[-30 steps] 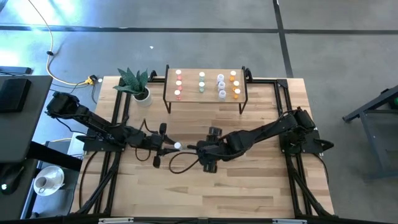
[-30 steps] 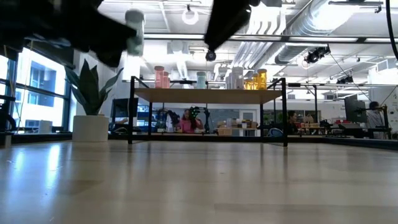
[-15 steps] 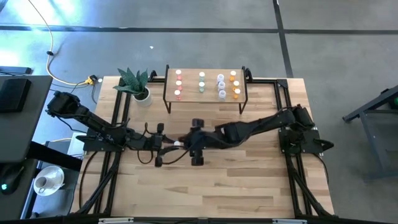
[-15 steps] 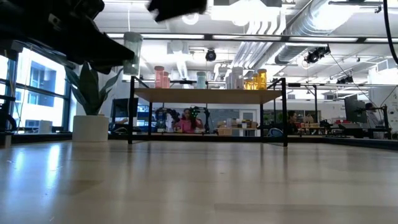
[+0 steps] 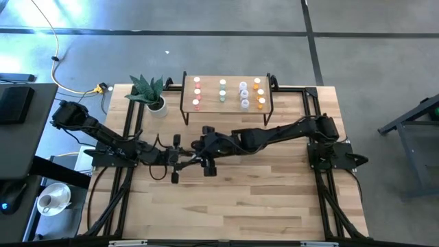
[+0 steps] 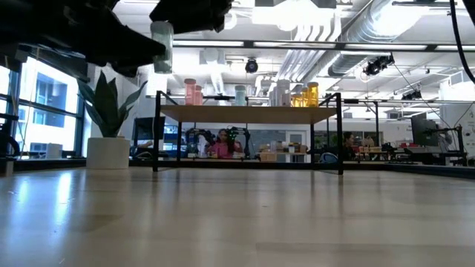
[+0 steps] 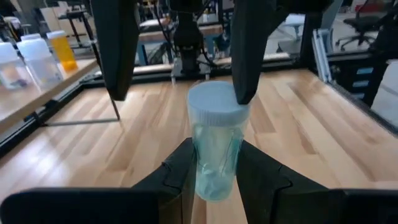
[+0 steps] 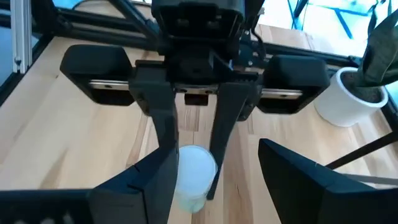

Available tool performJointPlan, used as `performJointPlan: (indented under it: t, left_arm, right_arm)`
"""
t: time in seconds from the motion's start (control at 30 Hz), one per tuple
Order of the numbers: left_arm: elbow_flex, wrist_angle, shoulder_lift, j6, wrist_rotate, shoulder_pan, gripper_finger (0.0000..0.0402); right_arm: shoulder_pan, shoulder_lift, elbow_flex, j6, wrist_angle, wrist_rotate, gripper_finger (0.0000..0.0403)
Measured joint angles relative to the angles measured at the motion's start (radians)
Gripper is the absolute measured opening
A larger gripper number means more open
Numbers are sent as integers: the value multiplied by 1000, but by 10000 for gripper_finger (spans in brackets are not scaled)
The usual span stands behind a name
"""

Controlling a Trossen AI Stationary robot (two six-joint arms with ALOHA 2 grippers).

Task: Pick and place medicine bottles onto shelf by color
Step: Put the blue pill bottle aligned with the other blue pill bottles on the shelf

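A small see-through bottle (image 7: pixel 214 143) with a greenish tint and a white cap stands upright in the air, left of the table's middle. My left gripper (image 7: pixel 214 155) is shut on it. My right gripper (image 8: pixel 214 168) has reached across from the right and is open. Its fingers stand on either side of the bottle's cap (image 7: pixel 217 102), one of them very close to it. The light-wood shelf (image 5: pixel 212 106) on black legs stands at the table's far side. Pink, green, clear and orange bottles (image 5: pixel 243 92) stand on it in rows by colour. My left gripper pinches the bottle's lower body (image 7: pixel 214 177) between its two fingers. The fingers lie about level and come from the table's left. The bottle stands upright, cap up, lifted clear of the table (image 6: pixel 161 46). My right gripper's one finger (image 7: pixel 247 56) is at the cap's edge; I cannot tell whether it touches.
A potted plant (image 5: pixel 152 92) in a white pot stands at the far left of the table, beside the shelf. Bare wooden tabletop (image 5: pixel 274 199) lies on the near side. Black frame rails (image 5: pixel 312 116) run along the table's right side.
My right gripper has gone toward the table's left edge and a little toward the far edge. It has tipped up from a steep downward slant to nearer level and now stands around the bottle. My left gripper has kept the bottle in place.
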Motion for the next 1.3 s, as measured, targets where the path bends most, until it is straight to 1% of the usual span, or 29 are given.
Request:
performJointPlan:
  t: [0.27,0.67,0.8,1.1,1.2,1.3]
  left_arm:
    - [-1,7,0,24,-22,23,85]
    - [0,20,0,17,1,70,85]
    - [0,23,0,17,6,75,85]
    - [0,19,0,19,11,75,85]
    - [0,19,0,17,11,75,85]
    - [0,19,0,17,11,75,85]
  right_arm:
    - [-3,2,0,29,-15,-44,213]
    - [-9,9,0,36,-39,-17,210]
    - [-15,18,0,38,-48,-17,188]
    - [-16,20,0,41,-53,-9,109]
    - [-15,19,0,45,-59,-7,94]
    - [-15,19,0,62,-61,-7,93]
